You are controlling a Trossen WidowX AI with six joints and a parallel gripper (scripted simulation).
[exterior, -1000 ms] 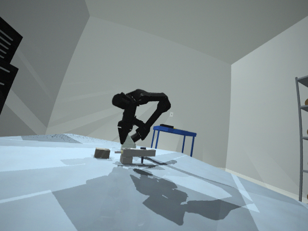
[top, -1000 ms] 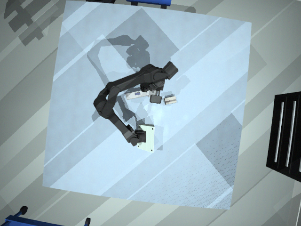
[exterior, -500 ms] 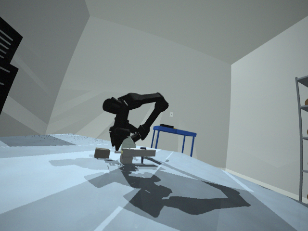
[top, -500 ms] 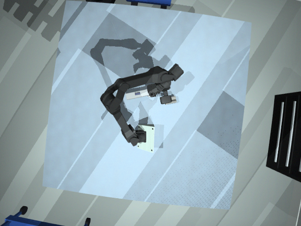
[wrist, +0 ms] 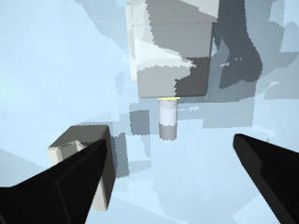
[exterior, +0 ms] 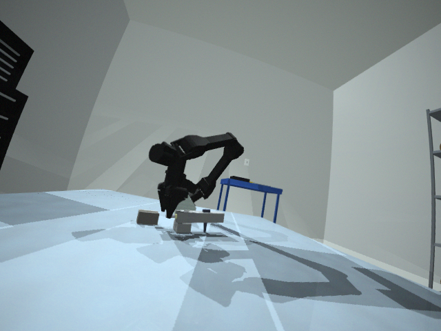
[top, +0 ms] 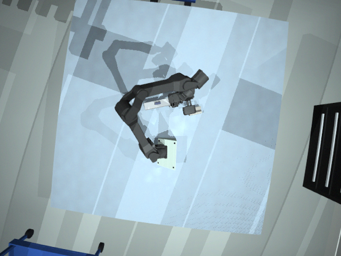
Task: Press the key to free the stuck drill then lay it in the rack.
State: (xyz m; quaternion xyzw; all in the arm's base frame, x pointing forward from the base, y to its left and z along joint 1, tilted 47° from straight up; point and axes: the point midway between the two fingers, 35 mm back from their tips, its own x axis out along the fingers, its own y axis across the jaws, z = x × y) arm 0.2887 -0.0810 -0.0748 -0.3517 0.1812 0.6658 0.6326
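The pale grey holder (top: 151, 105) (exterior: 210, 217) (wrist: 175, 44) is a long bar on a short block. Its dark blue key (top: 157, 103) (exterior: 205, 210) stands slightly above the bar's top, with a dark pin below; the key is outside the wrist view. The light grey drill (wrist: 168, 119) sticks out of the holder's end, with a yellow ring at its root. The small beige grooved rack (top: 198, 110) (exterior: 147, 217) (wrist: 110, 163) lies apart, partly behind one finger in the wrist view. My gripper (wrist: 169, 142) is open and empty; its fingertips stand on either side of the drill's line, short of its tip.
A pale green mounting plate (top: 171, 154) lies under the arm's base. Blue benches (top: 52, 251) (exterior: 253, 185), a black slatted cabinet (top: 321, 149) (exterior: 10, 64) and a grey shelf (exterior: 431, 199) stand away from the blue work surface (top: 234, 178).
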